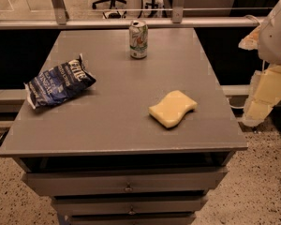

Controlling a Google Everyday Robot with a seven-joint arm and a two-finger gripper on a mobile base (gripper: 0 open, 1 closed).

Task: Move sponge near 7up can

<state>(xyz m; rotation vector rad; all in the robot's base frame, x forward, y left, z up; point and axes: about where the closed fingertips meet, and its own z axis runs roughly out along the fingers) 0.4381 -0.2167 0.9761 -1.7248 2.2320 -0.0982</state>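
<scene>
Ref. landmark: the small upright white-and-green 7up can [138, 39] w/ silver top. It is standing near the far edge of the grey flat-topped drawer cabinet [107, 125], approx. centred along that edge, w/ its red-green markings facing the viewer.

The pale yellow foam sponge [173, 108] w/ wavy curved sides is lying flat on the cabinet top. It is sitting well apart from the can, nearer the front edge and offset to the right as seen in the camera view.

The dark blue crinkled chip bag [58, 82] w/ white lettering is lying on its side. It is also resting well apart from the can, forward and to the left as seen, close to the cabinet's left edge.

The gripper [262, 102], a pale yellow-and-white assy., is hanging well to the right of the can, beyond the cabinet's right edge and not over the top. It is standing clear of all obj. on the cabinet. Jaw state: cannot tell.

The cabinet drawers [126, 182] w/ small metal knobs are sitting below the top, forward of the can. A metal rail [84, 24] is running just behind the can.
</scene>
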